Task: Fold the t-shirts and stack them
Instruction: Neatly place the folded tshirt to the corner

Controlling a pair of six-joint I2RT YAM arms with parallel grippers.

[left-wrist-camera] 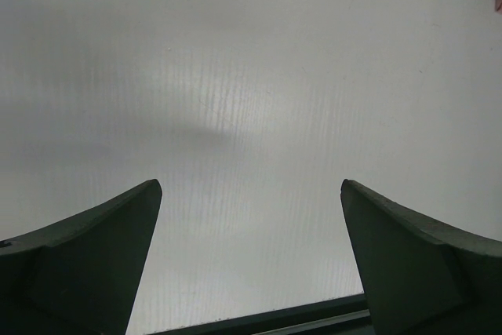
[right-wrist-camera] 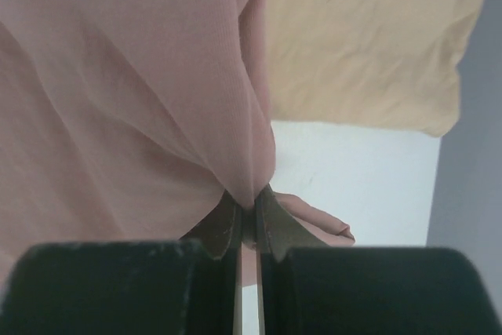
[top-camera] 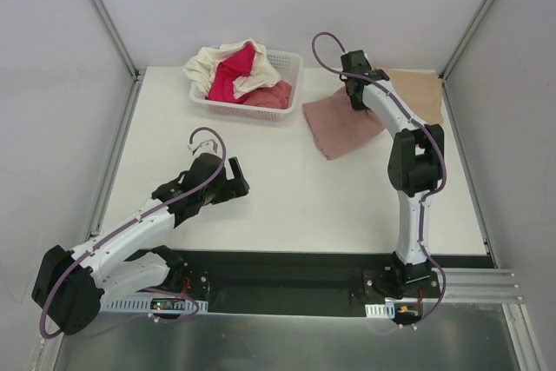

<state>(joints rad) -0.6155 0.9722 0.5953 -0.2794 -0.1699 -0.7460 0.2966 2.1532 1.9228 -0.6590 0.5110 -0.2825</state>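
Observation:
A dusty-pink t-shirt (top-camera: 339, 125) lies folded on the table at the back right, partly over a tan t-shirt (top-camera: 421, 91) folded flat behind it. My right gripper (top-camera: 355, 89) is shut on a bunched fold of the pink shirt (right-wrist-camera: 141, 92); the tan shirt (right-wrist-camera: 361, 37) shows beyond it in the right wrist view. My left gripper (top-camera: 239, 182) is open and empty over bare table at the left centre. Cream (top-camera: 213, 62), magenta (top-camera: 233, 71) and coral (top-camera: 269, 96) shirts lie crumpled in the basket.
A white lattice basket (top-camera: 287, 62) stands at the back centre of the white table (top-camera: 287, 206). Grey walls close in the table on three sides. A black rail (top-camera: 287, 271) runs along the near edge between the arm bases.

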